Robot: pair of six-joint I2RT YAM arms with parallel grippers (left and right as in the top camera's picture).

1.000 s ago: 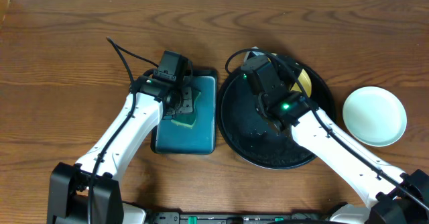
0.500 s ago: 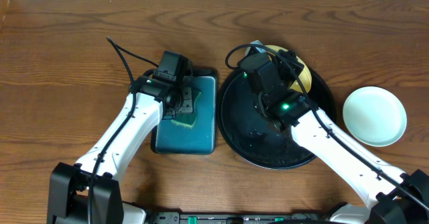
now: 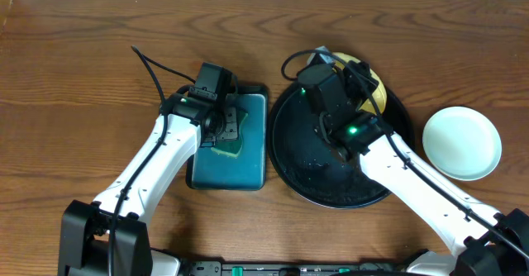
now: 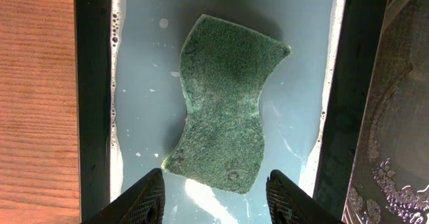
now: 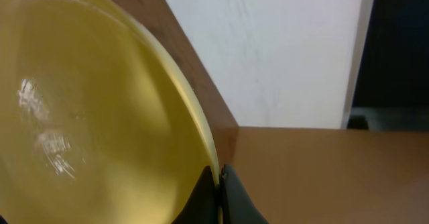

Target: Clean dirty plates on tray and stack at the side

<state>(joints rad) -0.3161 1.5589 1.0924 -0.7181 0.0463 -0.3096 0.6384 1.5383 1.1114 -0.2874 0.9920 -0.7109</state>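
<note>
The pale yellow plate is tilted up over the back of the large round black tray; my right gripper is shut on its rim, and the plate fills the left part of the right wrist view, looking clean. A pale mint-white plate lies on the table right of the tray. My left gripper is open just above a green sponge that lies in the rectangular teal tray. Only these two plates are visible.
The teal tray holds soapy water and stands just left of the black tray. A black cable runs behind the left arm. The table's back edge meets a white wall.
My right gripper has tilted the yellow plate up and shifted it slightly toward the back right. The left arm has not moved.
</note>
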